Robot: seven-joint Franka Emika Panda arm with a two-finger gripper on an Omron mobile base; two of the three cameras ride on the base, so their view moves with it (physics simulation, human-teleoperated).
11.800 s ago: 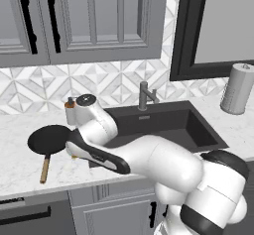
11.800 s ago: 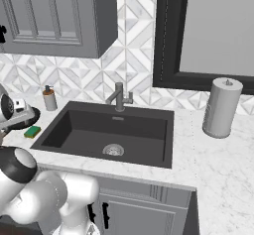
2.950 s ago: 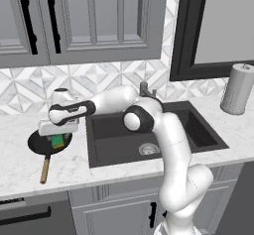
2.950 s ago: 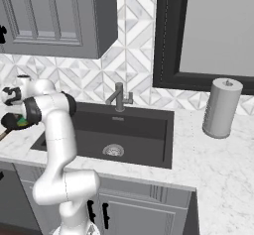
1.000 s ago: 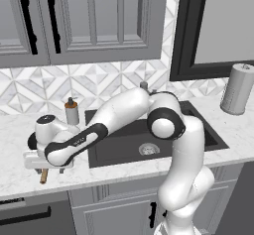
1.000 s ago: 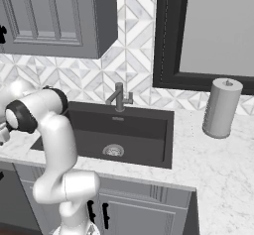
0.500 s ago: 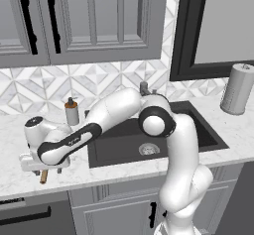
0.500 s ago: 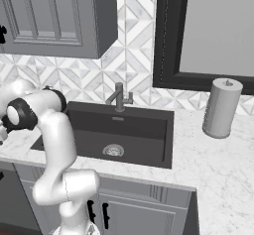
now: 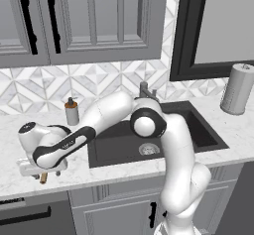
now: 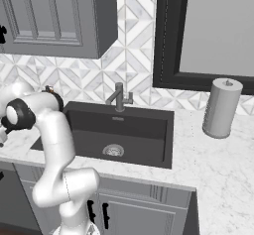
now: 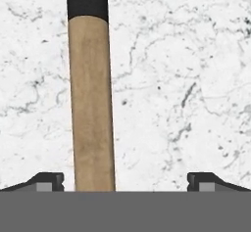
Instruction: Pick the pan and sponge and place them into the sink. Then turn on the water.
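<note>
2 grey cabinet doors (image 9: 94, 18) above white marble worktop (image 9: 15, 130); sink (image 9: 154, 132) mid-worktop. Gripper (image 11: 125, 179) spread wide, astride pan (image 11: 90, 99) handle near worktop's front left edge.

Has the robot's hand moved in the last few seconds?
Yes. In the left base view the hand has swung from beside the soap bottle down toward the counter's front edge, over the pan's handle.
</note>
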